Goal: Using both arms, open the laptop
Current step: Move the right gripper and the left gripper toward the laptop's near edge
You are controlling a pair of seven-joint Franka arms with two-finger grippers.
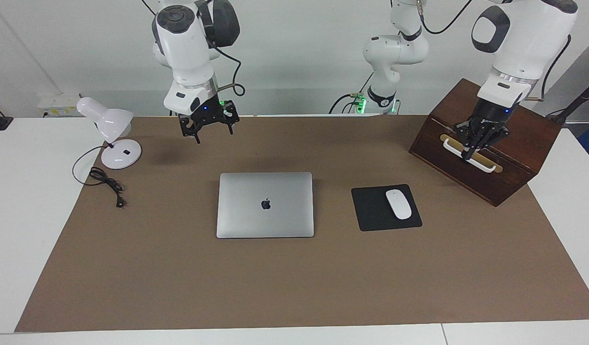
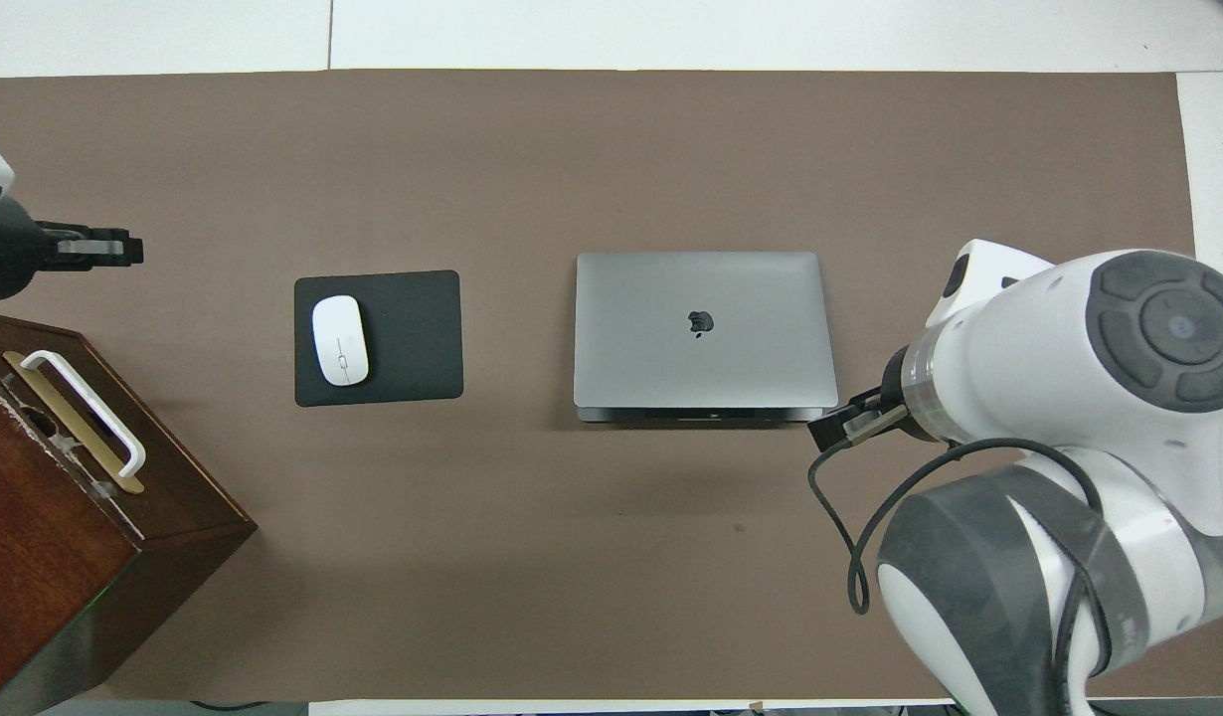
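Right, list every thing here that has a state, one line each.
laptop: lid shut, flat on the mat.
wooden box: closed, tilted.
mouse: on the pad.
lamp: unlit, cord loose.
left gripper: shut, raised clear of the box's handle.
right gripper: open, raised over the mat.

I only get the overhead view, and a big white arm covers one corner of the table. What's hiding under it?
Observer: A white desk lamp stands there, with its black cord lying beside it.
Operator: Where's that arm's claw? I just see a black bit.
Observer: The right claw hangs open in the air over the brown mat, and it touches nothing.
Operator: And the other claw?
Observer: The left claw is shut and empty, up by the wooden box.
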